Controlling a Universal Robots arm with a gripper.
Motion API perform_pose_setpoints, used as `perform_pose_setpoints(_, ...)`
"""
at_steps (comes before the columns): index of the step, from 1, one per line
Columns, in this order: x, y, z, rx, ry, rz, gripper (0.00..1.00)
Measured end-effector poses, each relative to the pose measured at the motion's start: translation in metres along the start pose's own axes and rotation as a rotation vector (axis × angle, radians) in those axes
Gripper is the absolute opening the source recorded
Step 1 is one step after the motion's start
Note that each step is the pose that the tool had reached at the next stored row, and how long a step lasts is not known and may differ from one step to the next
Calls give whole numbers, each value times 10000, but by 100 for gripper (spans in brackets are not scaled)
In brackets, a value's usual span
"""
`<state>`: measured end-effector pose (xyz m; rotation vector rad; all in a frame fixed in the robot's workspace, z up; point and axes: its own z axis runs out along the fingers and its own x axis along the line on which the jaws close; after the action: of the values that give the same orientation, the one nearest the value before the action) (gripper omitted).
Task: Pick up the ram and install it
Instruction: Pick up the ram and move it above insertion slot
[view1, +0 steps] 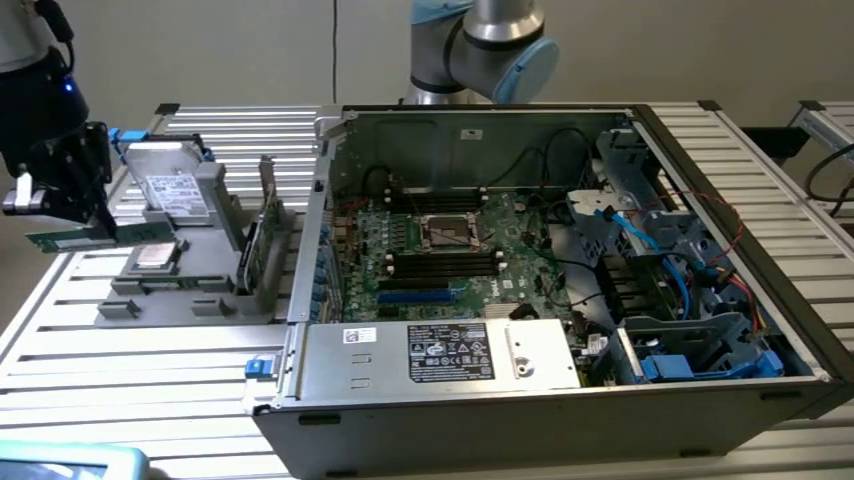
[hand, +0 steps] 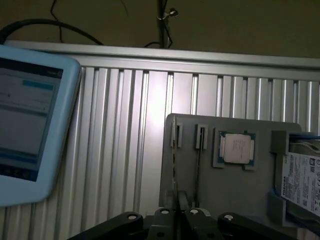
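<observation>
In the exterior view we see the black gripper (view1: 64, 222) pinching the ram (view1: 83, 238), a thin flat green stick held level above the edge of the grey fixture plate (view1: 200, 292) on the exterior view's left, well apart from the open metal computer case (view1: 441, 400). In the wrist view, the gripper (hand: 175, 220) fingers press together on the ram (hand: 174, 175), seen edge-on as a dark line over the plate (hand: 235, 195), near the square silver processor chip (hand: 236, 148), on the ribbed aluminium table (hand: 125, 140).
</observation>
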<state>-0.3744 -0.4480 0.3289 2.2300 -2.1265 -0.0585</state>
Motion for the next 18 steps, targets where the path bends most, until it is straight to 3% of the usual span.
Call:
perform_pose_setpoints(5,25,16,-223,-21,-3,23,14)
perform_pose_setpoints(8,54,27,-358,-65,-8,69,14)
perform_pose_setpoints(18,197,11,-755,-392,-24,100,14)
